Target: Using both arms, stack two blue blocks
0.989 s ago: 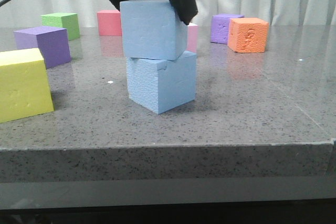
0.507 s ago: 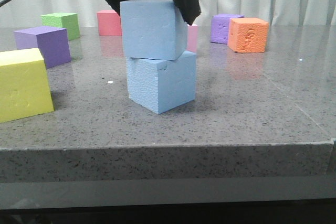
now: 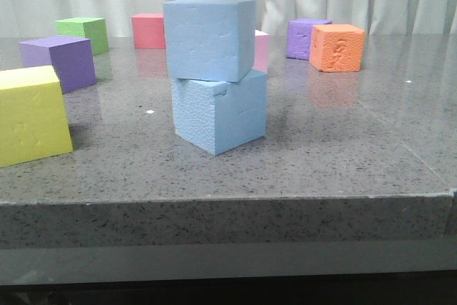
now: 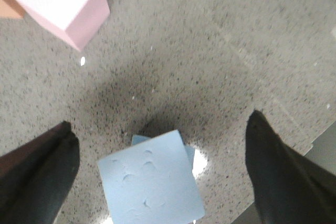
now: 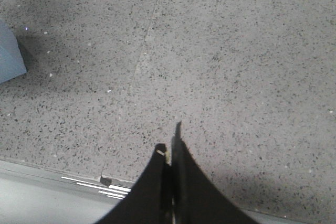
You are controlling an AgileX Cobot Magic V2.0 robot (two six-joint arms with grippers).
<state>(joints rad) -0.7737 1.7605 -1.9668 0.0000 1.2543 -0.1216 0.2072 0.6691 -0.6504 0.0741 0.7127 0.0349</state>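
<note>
Blue blocks: smooth cube [image 3: 208, 38] overhangs the notched cube [image 3: 220, 114]; my wide left pincer [image 4: 160, 169], if lowered, could topple it; right pincer [image 5: 169, 174] closed.

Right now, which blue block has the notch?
The bottom blue block, rough-textured, with the notch at its top edge; the smoother top block sits on it.
</note>
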